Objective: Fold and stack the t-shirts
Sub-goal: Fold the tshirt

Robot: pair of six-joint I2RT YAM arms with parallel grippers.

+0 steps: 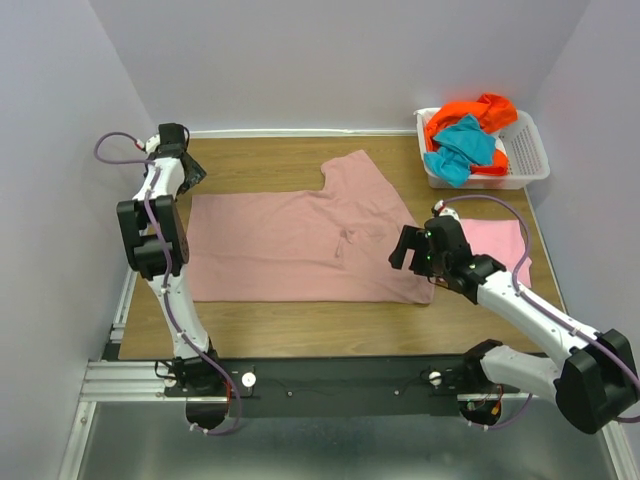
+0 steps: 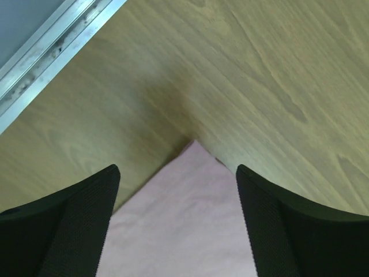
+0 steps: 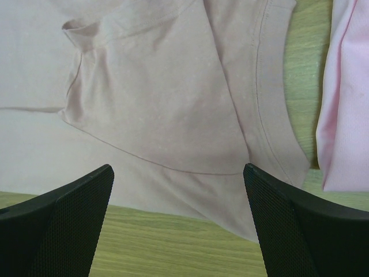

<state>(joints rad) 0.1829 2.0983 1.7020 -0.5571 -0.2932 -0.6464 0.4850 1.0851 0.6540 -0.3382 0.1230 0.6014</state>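
Observation:
A large dusty rose-mauve t-shirt [image 1: 300,245] lies spread flat across the middle of the table. My left gripper [image 1: 192,172] hangs open over its far left corner. In the left wrist view that corner [image 2: 184,219] lies between the spread fingers of the left gripper [image 2: 177,173], which do not clamp it. My right gripper [image 1: 405,248] stands open over the shirt's right end. In the right wrist view the right gripper [image 3: 177,170] is above the mauve fabric [image 3: 155,98] near its front edge. A folded light pink t-shirt [image 1: 495,245] lies to the right [image 3: 346,115].
A white slotted basket [image 1: 530,150] stands at the back right corner with an orange t-shirt [image 1: 470,110] and a teal one [image 1: 462,148] heaped in it. Walls close in the table at the left, back and right. A metal rail [image 2: 52,52] runs along the table's left edge.

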